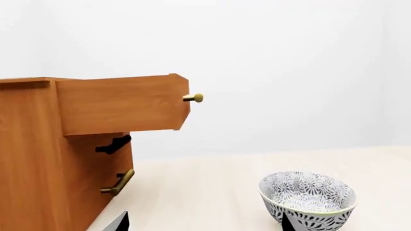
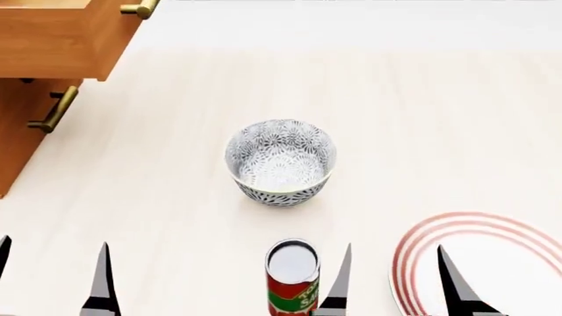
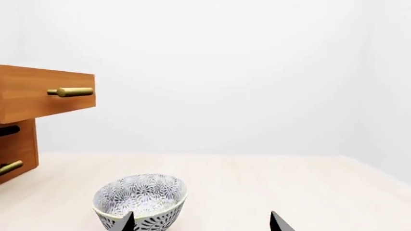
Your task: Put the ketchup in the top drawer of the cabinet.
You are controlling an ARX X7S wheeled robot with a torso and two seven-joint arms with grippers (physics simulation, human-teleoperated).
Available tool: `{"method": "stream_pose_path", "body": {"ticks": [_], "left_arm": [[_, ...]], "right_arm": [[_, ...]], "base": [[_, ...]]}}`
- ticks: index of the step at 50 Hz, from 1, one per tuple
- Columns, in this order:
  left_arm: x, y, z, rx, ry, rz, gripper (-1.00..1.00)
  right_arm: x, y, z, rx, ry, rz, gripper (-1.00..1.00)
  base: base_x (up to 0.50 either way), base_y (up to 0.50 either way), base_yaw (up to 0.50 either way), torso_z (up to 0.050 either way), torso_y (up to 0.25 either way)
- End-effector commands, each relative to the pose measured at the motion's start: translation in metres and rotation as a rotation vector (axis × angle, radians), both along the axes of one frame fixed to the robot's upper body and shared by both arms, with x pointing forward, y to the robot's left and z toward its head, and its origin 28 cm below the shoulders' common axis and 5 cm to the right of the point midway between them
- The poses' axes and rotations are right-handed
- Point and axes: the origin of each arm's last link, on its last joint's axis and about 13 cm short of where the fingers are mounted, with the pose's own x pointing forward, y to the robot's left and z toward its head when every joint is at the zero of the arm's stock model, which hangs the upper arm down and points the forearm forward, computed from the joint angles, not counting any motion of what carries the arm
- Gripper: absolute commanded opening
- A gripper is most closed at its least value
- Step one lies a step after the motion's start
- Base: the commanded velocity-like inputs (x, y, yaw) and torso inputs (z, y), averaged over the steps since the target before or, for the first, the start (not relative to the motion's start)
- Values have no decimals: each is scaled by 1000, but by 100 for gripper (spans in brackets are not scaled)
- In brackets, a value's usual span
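The ketchup (image 2: 293,280), a small tin can with a silver top and a red and green label, stands upright on the table at the near edge of the head view. My right gripper (image 2: 393,280) is open and empty, its left finger just right of the can. My left gripper (image 2: 51,276) is open and empty at the near left. The top drawer (image 2: 52,33) of the honey-brown cabinet (image 2: 22,125) stands pulled out at the far left; its brass handle (image 1: 194,98) shows in the left wrist view, and the drawer (image 3: 45,94) in the right wrist view.
A grey patterned bowl (image 2: 281,161) sits mid-table beyond the can; it also shows in the left wrist view (image 1: 308,199) and the right wrist view (image 3: 140,199). A white plate with red rings (image 2: 491,230) lies under my right gripper. The lower drawer's handle (image 2: 52,108) is shut in.
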Motion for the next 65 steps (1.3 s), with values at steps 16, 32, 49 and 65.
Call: {"method": "stream_pose_path", "body": {"ticks": [16,32,49,65], "left_arm": [[0,0,0,0,1,-1,100],[1,0,-2,1,7,-4,100],[1,-1,-2,3,7,-10,100],[3,-2,-3,6,12,-15,100]], "right_arm": [[2,0,-3,-6,8,7,100],[4,0,-7,-25,12,-2,100],[5,0,-10,-28,17,-6,100],[5,-1,-11,-12,10,-11,100]], "base": [[500,0,0,0,0],[120,383,0,0,0],[0,500,0,0,0],[0,435,0,0,0]]}}
